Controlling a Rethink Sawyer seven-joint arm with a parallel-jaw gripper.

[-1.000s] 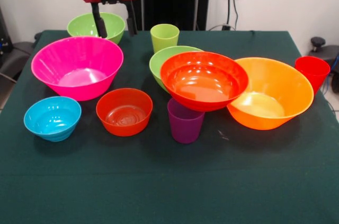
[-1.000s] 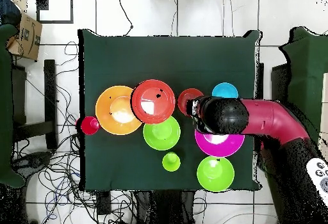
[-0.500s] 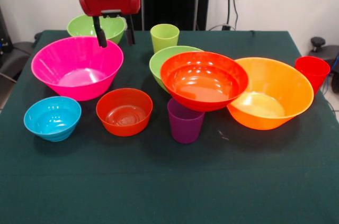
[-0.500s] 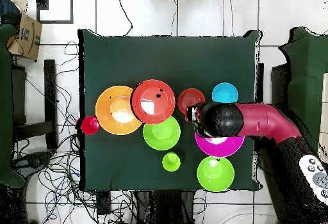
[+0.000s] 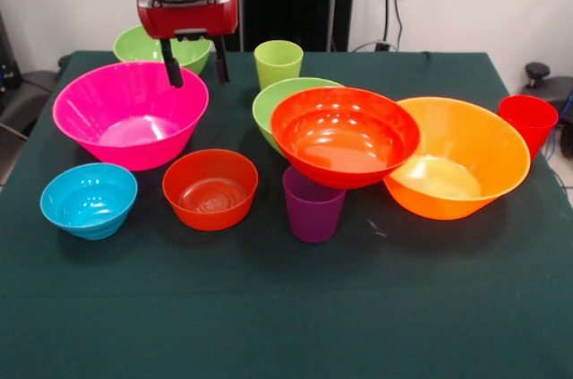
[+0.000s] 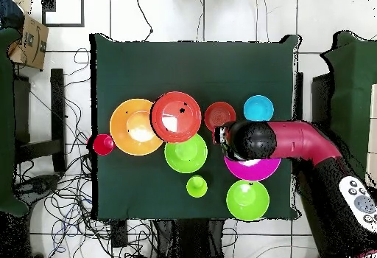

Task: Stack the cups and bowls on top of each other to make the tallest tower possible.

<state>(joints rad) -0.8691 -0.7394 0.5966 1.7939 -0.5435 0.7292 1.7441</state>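
My gripper (image 5: 194, 80) hangs open and empty above the far right rim of the large pink bowl (image 5: 130, 115). A lime green bowl (image 5: 143, 43) sits behind it, and a lime green cup (image 5: 278, 64) stands to its right. The red-orange bowl (image 5: 345, 135) overlaps a second lime green bowl (image 5: 273, 97) and the large orange bowl (image 5: 461, 159). The purple cup (image 5: 313, 207), the small orange-red bowl (image 5: 210, 188) and the blue bowl (image 5: 89, 200) stand nearer the front. The red cup (image 5: 528, 121) is at the far right. The red-orange bowl is stacked on the purple cup.
In the overhead view the red arm (image 6: 309, 141) reaches in from the right over the pink bowl (image 6: 254, 170) and hides the gripper. The green tablecloth (image 5: 358, 307) is bare along the front. Cables lie on the floor beside the table (image 6: 66, 196).
The gripper has come down lower over the pink bowl's far rim. Its fingers stay open. No bowl or cup has moved.
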